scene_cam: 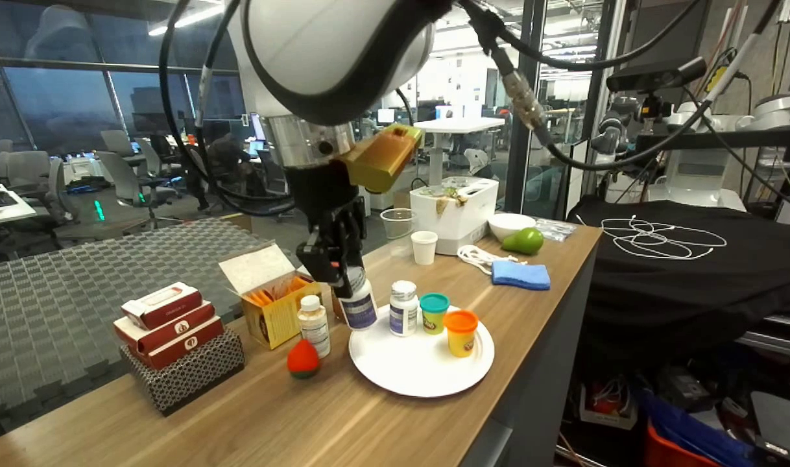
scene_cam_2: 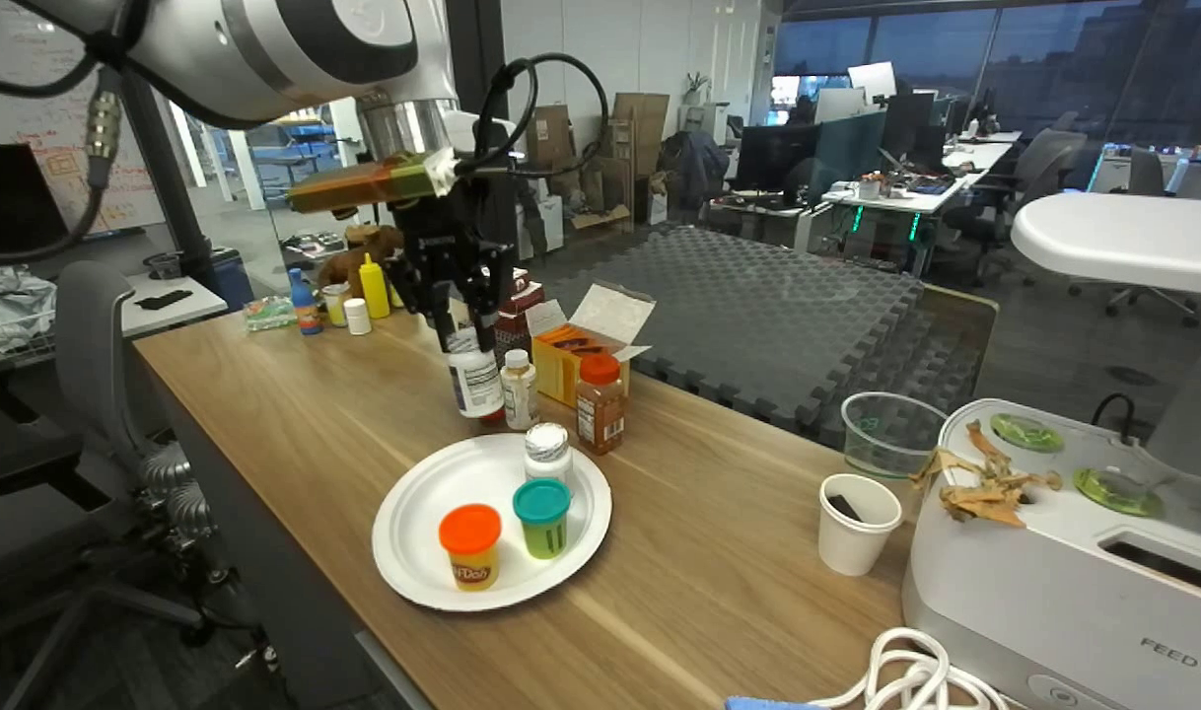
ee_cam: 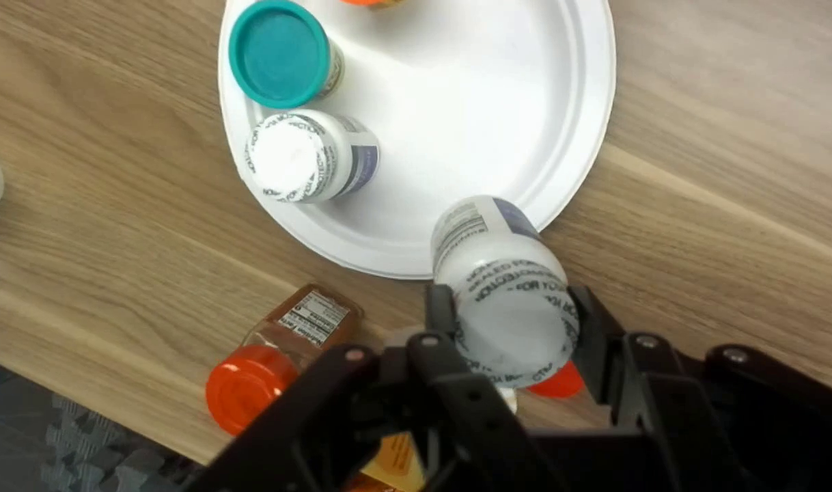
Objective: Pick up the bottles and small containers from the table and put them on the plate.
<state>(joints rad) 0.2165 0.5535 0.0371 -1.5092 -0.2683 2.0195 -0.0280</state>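
1 end effector [ee_cam: 515, 321] — gripping 1 wht btl [scene_cam: 359, 311] by its cap, tilted, near rim of plate [scene_cam: 405, 373]. On plate, upright: 2nd wht btl [scene_cam: 403, 310], teal-lid tub [scene_cam: 434, 315], orange-lid tub [scene_cam: 461, 334]. On desk [scene_cam_2: 719, 552] here, off plate — wht-cap btl [scene_cam_2: 519, 391] w/ red-cap jar [scene_cam_2: 600, 406] near it.

One plate [ee_cam: 457, 137] was plain white. One Play-Doh tub [scene_cam_2: 471, 549] was yellow, its lid orange; one teal-lidded tub [scene_cam_2: 542, 521] was yellow-green. Two pill bottles [ee_cam: 313, 158] were white, with violet-blue label panels and dark-lettered seals. One spice jar [scene_cam_2: 600, 406] was red-brown, capped orange-red; one carton [scene_cam: 272, 321], yellow. The countertop [scene_cam_2: 709, 562] showed brown wood grain.
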